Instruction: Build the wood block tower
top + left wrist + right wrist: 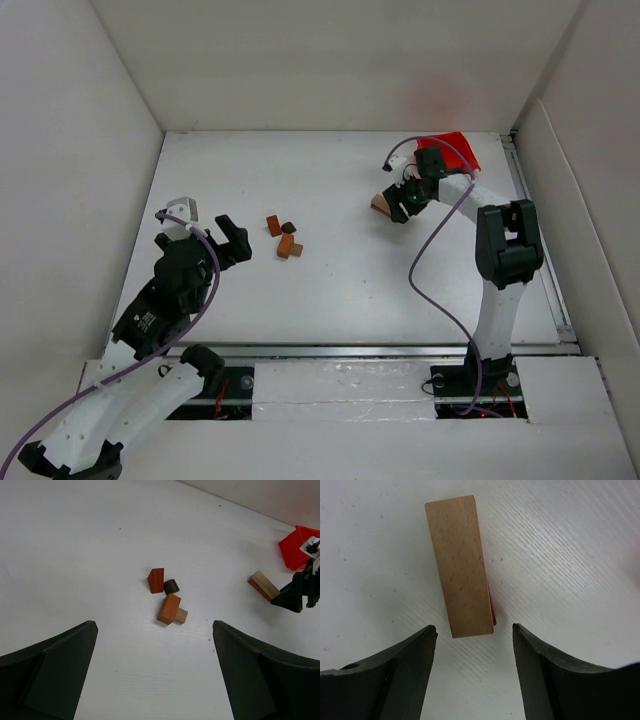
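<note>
I am seeing a tower begun. Loose blocks are lying ahead of the left claw, jaws apart. Right claw, jaws apart, is bracketing the tan block, ungripped.

From above, the right gripper covers part of the tan block, and its wrist hides a corner of the red bin. The small blocks to their left are too small there to tell shapes. The left wrist view's right edge cuts off the bin. In the right wrist view, a reddish sliver beside the tan block is the block under it.
</note>
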Controlling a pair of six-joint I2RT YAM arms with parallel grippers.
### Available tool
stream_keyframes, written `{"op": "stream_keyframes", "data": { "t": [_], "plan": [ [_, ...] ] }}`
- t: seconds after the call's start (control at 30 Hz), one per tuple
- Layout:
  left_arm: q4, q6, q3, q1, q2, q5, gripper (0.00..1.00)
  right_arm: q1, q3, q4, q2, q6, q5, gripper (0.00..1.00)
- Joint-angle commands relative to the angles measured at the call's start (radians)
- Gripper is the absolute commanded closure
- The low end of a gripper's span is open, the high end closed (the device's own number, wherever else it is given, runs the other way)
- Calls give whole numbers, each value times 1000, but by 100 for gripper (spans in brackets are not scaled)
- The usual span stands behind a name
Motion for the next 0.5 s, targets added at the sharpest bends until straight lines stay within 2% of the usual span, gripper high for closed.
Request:
{"op": "stream_keyframes", "data": {
  "t": [0.0,0.1,0.47],
  "plan": [
    [40,14,-9,-5,-11,5,1,-6,48,-6,19,-9,7,33],
    [38,14,-9,-5,-12,7,1,-6,53,-11,26,-12,3,33],
    [38,14,-9,-5,-12,7,1,-6,62,-11,35,-15,10,47]
  ]
}}
